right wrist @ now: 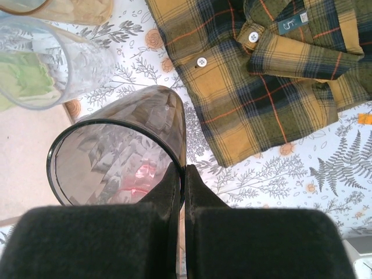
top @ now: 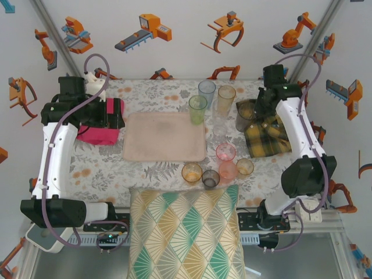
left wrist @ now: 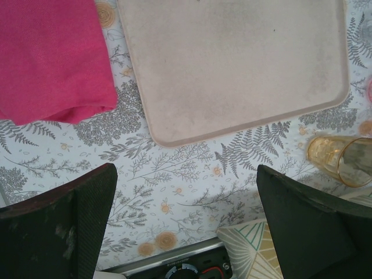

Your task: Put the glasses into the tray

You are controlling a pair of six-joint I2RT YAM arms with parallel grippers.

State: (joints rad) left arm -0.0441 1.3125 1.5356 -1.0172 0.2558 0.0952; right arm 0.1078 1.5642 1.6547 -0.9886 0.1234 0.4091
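With the right jaws clamped on the rim of the grey glass [right wrist: 116, 145], beside the plaid shirt [right wrist: 279, 75] and right of the tray [top: 164, 139], it seems wisest to lift straight up, clearing the neighbouring clear glass [right wrist: 52, 70], before swinging left, while the left jaws hang open.

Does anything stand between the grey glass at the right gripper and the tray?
Yes: the clear tall glass stands directly between the grey glass and the right edge of the tray. The green glass sits beside it, farther back.
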